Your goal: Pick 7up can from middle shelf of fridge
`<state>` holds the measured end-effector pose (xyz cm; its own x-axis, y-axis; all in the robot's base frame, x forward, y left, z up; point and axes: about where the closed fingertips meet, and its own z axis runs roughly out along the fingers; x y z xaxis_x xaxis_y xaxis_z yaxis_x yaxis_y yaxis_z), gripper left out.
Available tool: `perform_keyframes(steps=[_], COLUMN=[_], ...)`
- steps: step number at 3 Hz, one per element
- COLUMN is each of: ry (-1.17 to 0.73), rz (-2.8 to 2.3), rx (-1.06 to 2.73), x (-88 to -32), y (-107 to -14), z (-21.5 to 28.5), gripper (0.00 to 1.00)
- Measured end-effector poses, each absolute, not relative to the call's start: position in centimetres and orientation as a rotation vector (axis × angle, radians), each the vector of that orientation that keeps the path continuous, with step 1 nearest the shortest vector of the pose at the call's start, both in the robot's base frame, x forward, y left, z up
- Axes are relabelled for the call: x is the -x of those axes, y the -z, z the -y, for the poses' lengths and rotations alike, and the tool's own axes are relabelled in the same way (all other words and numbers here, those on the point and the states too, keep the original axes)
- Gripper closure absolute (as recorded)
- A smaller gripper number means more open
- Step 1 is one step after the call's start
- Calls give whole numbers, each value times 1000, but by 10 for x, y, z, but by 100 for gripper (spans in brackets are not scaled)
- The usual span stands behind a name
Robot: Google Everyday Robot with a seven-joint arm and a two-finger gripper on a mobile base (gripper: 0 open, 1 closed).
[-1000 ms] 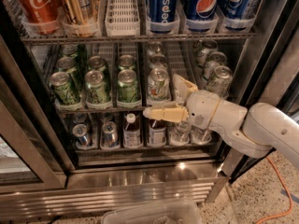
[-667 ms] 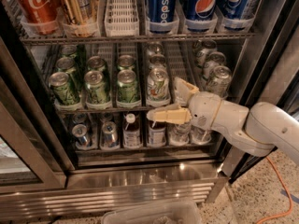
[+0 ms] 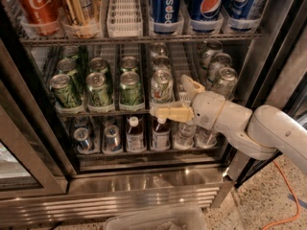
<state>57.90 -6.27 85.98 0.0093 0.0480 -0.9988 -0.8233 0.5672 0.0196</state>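
- gripper (image 3: 176, 99) is spread wide, holding nothing
- 7up can (image 3: 161, 86) is just left of it, maybe partly between the 2 fingers
- slide left along the middle shelf (image 3: 96, 112), centre the can, then squeeze

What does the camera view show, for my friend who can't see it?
A robot's cream two-finger hand is open right beside a pale silver-white 7up can on the wire middle shelf of a big steel drinks fridge. Dark green cans stand beside it, blue Pepsi cans on the shelf above.
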Motion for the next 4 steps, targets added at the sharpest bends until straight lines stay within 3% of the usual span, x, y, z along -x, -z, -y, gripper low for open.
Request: perform_keyframes(steps=[4], ry=[-794], rz=[-1374], rx=[669], x=[-579], y=[-861], z=[46], gripper=[0])
